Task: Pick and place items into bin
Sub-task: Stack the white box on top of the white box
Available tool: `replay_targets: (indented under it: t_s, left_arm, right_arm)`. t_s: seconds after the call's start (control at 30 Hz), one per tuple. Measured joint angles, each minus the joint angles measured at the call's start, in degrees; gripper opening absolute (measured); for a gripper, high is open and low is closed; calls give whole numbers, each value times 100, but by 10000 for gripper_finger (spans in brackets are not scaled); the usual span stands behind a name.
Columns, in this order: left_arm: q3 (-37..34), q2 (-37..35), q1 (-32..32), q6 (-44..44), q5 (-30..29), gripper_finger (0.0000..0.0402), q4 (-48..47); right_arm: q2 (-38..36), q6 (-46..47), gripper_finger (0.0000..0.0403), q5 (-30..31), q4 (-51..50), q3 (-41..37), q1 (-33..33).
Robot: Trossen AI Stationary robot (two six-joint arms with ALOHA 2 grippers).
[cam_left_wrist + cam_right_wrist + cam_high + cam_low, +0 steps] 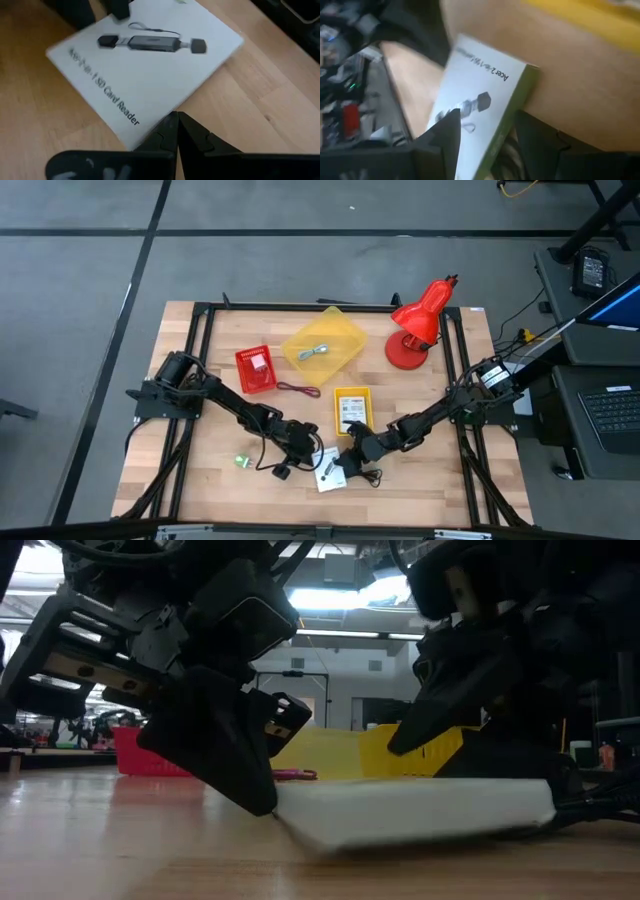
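Note:
A flat white card-reader box (328, 472) lies on the wooden table near its front edge, between my two grippers. My left gripper (175, 117) is shut and meets the box's edge from the left (265, 802). My right gripper (487, 114) is rolled onto its side and open, with the box's right end (480, 85) between its fingers. A tiny green object (241, 461) lies left of the box, and a black cord (280, 470) right of it. A dark red cord (298, 389) lies farther back. The yellow bin (350, 330) at the back holds a blue-grey strip (317, 352). My left gripper sets its shut fingertips (170, 125) against the white box's edge (160, 122), near a corner. It slants down from the table's left, and in the low view the tips meet the box's left end (282, 808) at table level. My right gripper has one finger (447, 132) over the box's printed face and the other (535, 137) beside its green side (512, 112); whether either touches, I cannot tell.
A red basket (255, 368) stands left of the bin, and a yellow box (351, 410) stands between the bin and the grippers. A red desk lamp (420, 320) stands at the back right. A black frame runs along the table's sides.

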Motion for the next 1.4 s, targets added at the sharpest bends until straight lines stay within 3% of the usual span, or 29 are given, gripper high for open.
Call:
replay_targets:
  t_s: [0.43,0.77,1.4]
  left_arm:
    - [-13,0,104,35,224,2,-39]
    - [-13,2,104,50,266,2,-15]
    - [-13,13,102,370,432,2,59]
  right_arm:
    - [59,-656,161,-45,61,323,-21]
    - [87,-1252,161,350,161,410,-60]
    - [46,-1491,161,-46,398,411,170]
